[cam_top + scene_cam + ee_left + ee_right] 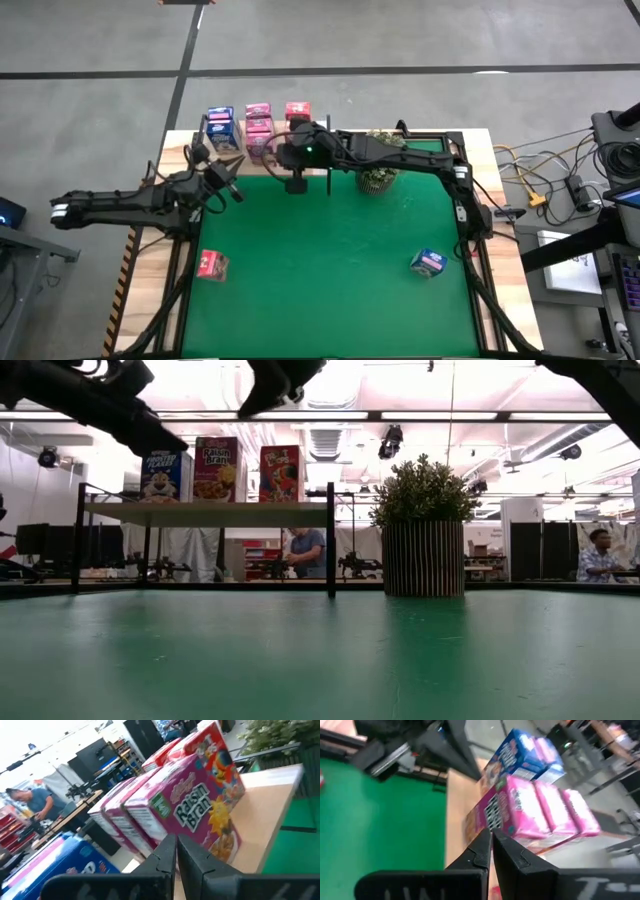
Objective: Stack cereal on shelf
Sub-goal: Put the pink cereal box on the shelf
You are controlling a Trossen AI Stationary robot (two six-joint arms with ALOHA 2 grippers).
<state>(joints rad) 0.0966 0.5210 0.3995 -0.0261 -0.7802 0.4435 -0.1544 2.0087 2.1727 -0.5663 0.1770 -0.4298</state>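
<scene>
Most of the cereal boxes point(255, 125) already stand in rows on the shelf point(240, 160), just ahead of my two pincers. Left to fetch: a red box point(212, 265) and a blue box point(429, 262), both well behind me on the green mat point(330, 260). My right gripper point(297, 183) and left gripper point(222, 178) hover by the shelf, fingers pressed together, seemingly holding nothing.

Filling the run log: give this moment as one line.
left tool: shut, empty, by shelf | right tool: shut, empty | cereal on shelf | mat: red box, blue box
</scene>
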